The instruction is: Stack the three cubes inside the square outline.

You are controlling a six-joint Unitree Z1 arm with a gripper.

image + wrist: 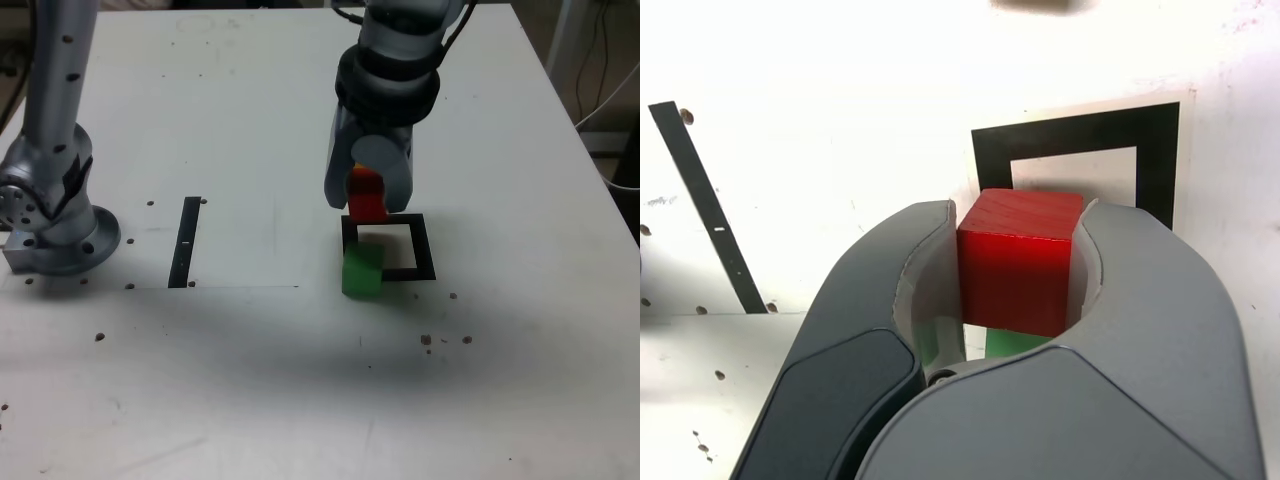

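Pinching red cube (1012,280), end effector (1022,212), near square outline (422,246), green cube (362,272) at its edge, pale centre (394,247) showing

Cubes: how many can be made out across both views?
3: the red cube between the gripper's jaws, a sliver of the yellow cube behind it, the green cube over the square outline's near-left corner in the exterior view. Others may be hidden.

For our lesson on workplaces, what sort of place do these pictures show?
Probably a robotics lab or test bench: a jointed arm over a marked white tabletop, a black square outline, and a green cube.
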